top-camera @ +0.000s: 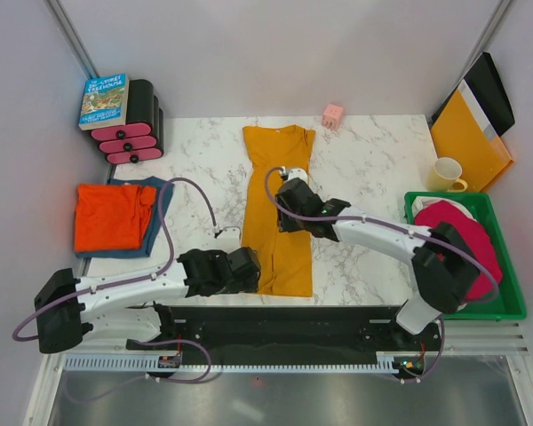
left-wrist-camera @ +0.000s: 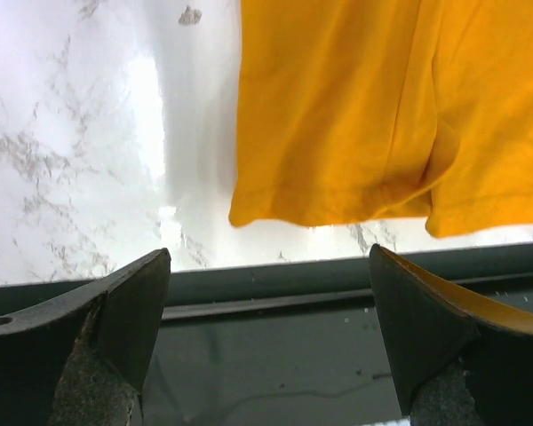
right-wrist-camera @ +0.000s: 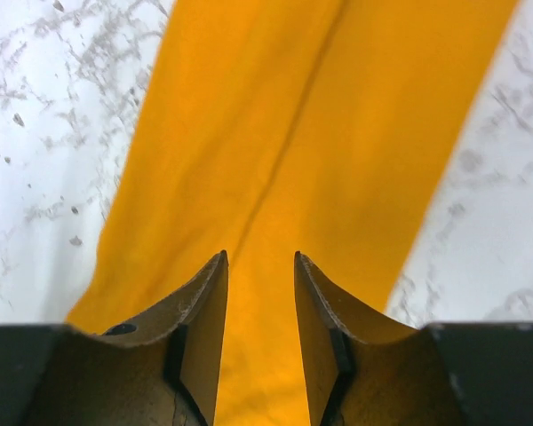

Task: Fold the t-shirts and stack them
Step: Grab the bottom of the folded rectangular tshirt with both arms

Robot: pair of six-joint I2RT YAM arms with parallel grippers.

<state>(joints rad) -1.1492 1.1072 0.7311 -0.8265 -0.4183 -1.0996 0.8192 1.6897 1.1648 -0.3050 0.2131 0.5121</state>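
The mustard-yellow t-shirt point(top-camera: 280, 222) lies folded lengthwise into a long strip down the middle of the table. My right gripper point(top-camera: 289, 202) hovers over its middle, jaws slightly apart with nothing between them; in the right wrist view the gripper point(right-wrist-camera: 259, 259) has yellow cloth point(right-wrist-camera: 320, 133) below it. My left gripper point(top-camera: 251, 266) is wide open and empty at the table's near edge, just left of the shirt's hem point(left-wrist-camera: 338, 209); the left wrist view shows the gripper point(left-wrist-camera: 271, 297) there. The red-orange t-shirt point(top-camera: 114, 216) lies folded on the blue t-shirt point(top-camera: 157, 222) at the left. The magenta t-shirt point(top-camera: 466, 232) lies in the green bin point(top-camera: 506, 302).
A book point(top-camera: 104, 100) rests on pink-and-black drawers point(top-camera: 133, 133) at the back left. A pink cube point(top-camera: 332, 115) sits at the back. A yellow mug point(top-camera: 446, 174) and the yellow-orange folder point(top-camera: 469, 142) stand at the right. White cloth point(top-camera: 426, 206) shows in the bin.
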